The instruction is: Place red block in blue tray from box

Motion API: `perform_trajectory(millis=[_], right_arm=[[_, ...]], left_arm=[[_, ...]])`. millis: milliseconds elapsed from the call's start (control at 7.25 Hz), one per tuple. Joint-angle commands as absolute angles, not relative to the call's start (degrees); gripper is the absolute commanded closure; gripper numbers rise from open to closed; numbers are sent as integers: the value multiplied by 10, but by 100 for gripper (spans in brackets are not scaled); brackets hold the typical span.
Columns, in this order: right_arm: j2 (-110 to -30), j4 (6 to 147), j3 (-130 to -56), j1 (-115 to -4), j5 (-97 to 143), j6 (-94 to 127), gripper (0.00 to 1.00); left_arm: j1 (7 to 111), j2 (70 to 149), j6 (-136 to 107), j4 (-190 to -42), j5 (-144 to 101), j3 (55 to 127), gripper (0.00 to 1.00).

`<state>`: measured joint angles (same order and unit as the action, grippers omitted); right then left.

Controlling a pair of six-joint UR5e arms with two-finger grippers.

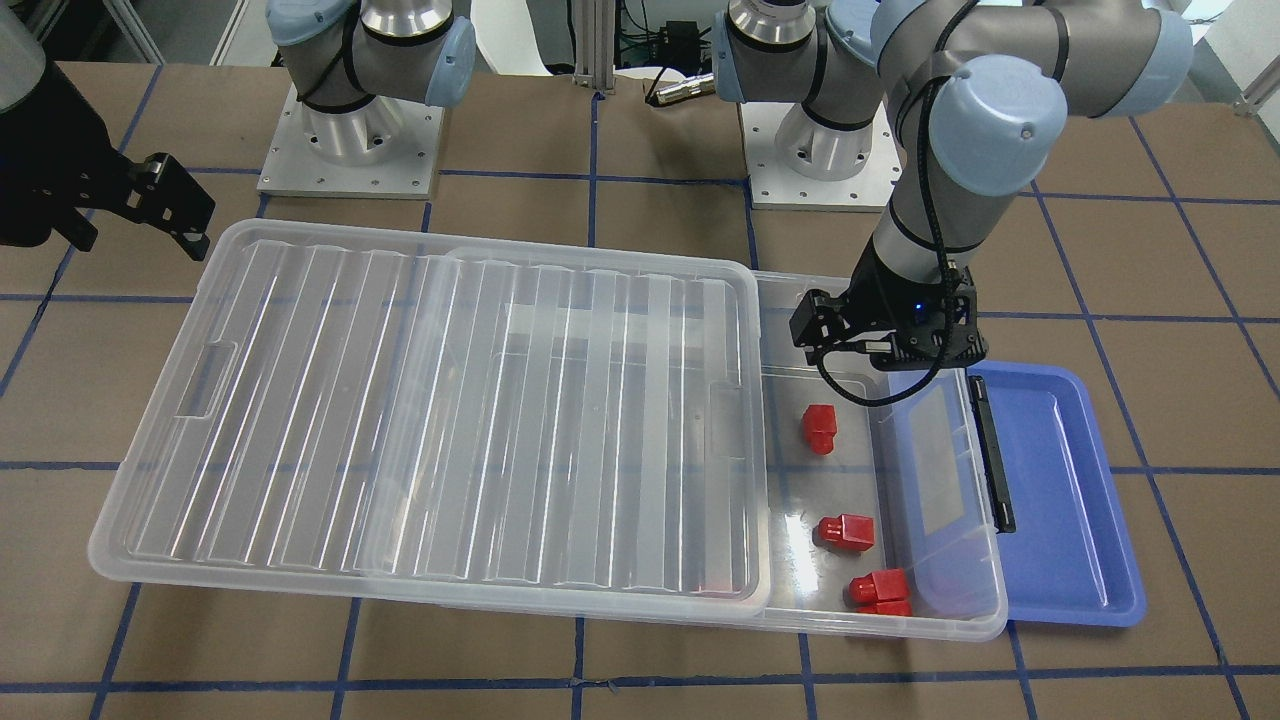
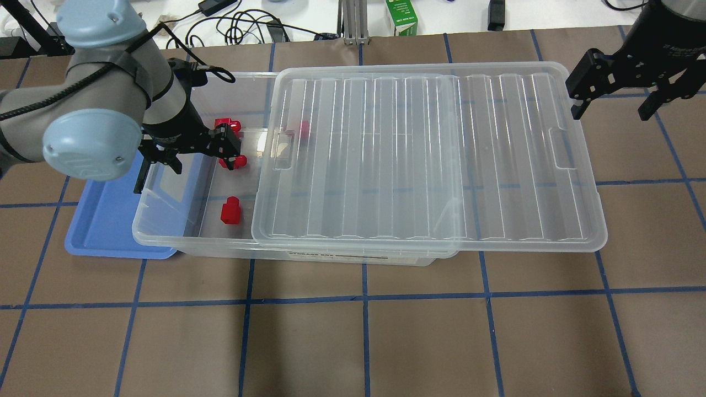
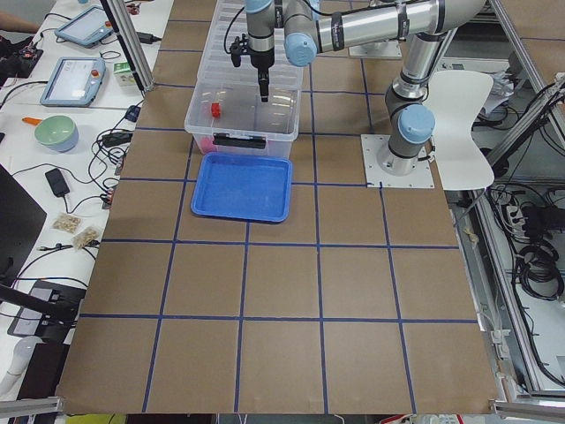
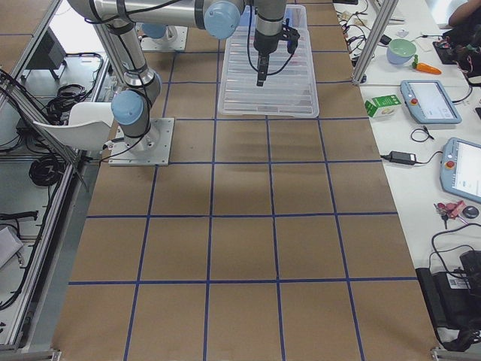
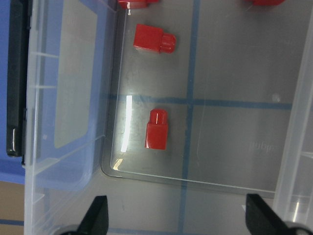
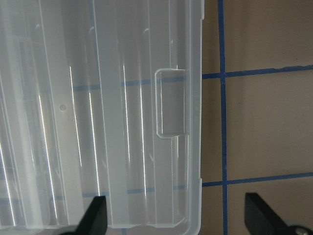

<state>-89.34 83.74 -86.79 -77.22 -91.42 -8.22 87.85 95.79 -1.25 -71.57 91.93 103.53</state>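
Red block (image 5: 156,129) lying on box (image 1: 905,628) floor, centre of left wrist frame, stub toward top. More red blocks (image 1: 846,531) near it in same uncovered end. Lid (image 1: 450,420) sits offset toward left of front-facing frame (covers most of box). Blue tray (image 1: 1070,500) at right, just beside box's handle end. Left end effector (image 5: 177,219) above block, jaws spread wide, empty. Right end effector (image 6: 177,219) over lid's edge, also wide apart, empty. All on worktop (image 1: 640,660).

Robotics lab; bolted arm bases (image 1: 350,140), tape-gridded table (image 2: 353,342), teach pendants (image 4: 430,101), loose cables (image 2: 242,25), aluminium framing (image 2: 351,22)
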Motion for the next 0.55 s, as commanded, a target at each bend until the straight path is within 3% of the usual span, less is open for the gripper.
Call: perform_trajectory(millis=[0,414], right_arm=[[-892,838,-869,-771,-913,-85,0],[-895,845,-900,-771,-919,-77,0]], left_arm=[[878,989,-14,-618,918,1091,0],[876,1012,-10,-609,918,1092,0]])
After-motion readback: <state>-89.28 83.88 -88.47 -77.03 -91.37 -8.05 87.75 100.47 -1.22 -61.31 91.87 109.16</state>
